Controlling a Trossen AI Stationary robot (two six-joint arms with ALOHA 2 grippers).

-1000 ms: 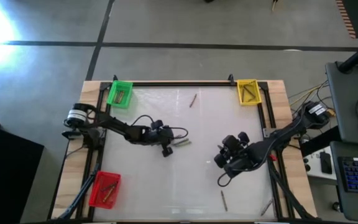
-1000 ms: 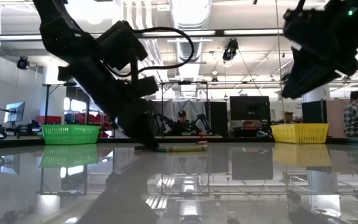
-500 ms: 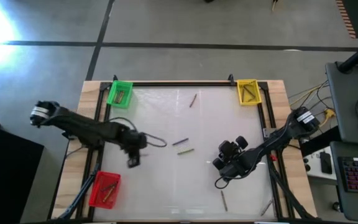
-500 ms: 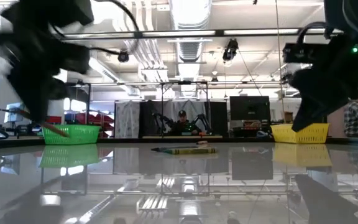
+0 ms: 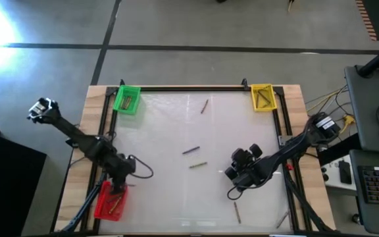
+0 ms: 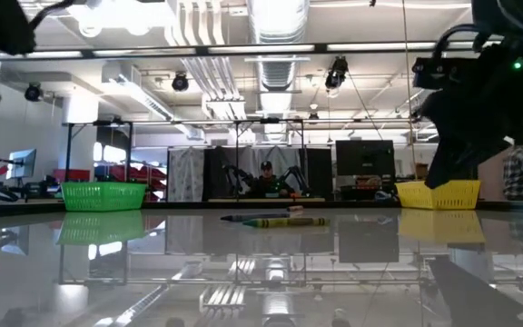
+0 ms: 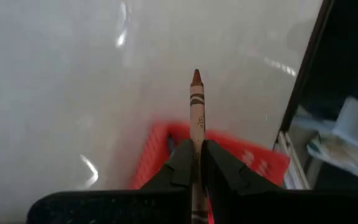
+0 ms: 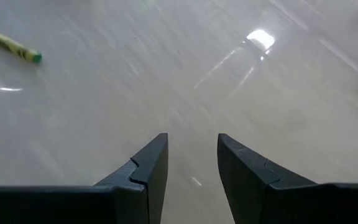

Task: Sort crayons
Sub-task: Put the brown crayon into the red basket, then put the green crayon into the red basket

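My left gripper (image 5: pixel 119 187) hangs over the red bin (image 5: pixel 104 209) at the table's near left corner, shut on a crayon (image 7: pixel 196 106) with a red-brown tip. My right gripper (image 8: pixel 192 142) stands open a little above the table right of centre, with nothing between its fingers. Two crayons, grey-purple (image 5: pixel 190 151) and olive (image 5: pixel 197 164), lie flat mid-table. A brown crayon (image 5: pixel 204 106) lies toward the far edge, and two more (image 5: pixel 236 210) (image 5: pixel 281 219) lie near the front right. The right wrist view shows a yellow-green crayon (image 8: pixel 8 43) lying off to one side. My left gripper pinches the crayon's paper-wrapped shaft (image 7: pixel 196 148) between its two fingers (image 7: pixel 180 163). The crayon lies along the fingers, and its red-brown tip (image 7: pixel 196 76) sticks out past their ends. The fingers slant downward. The crayon is lifted clear, above the red bin.
A green bin (image 5: pixel 126 99) stands at the far left corner and a yellow bin (image 5: pixel 262 97) at the far right, each with crayons inside. A black frame (image 5: pixel 189 89) runs round the glossy white tabletop. Cables trail from both arms.
My left gripper has lifted a crayon from the group at mid-table. It has swung toward the near left corner, tipping steeply downward, and now hangs over the red bin. Two crayons stay mid-table. My right gripper has sunk a little.
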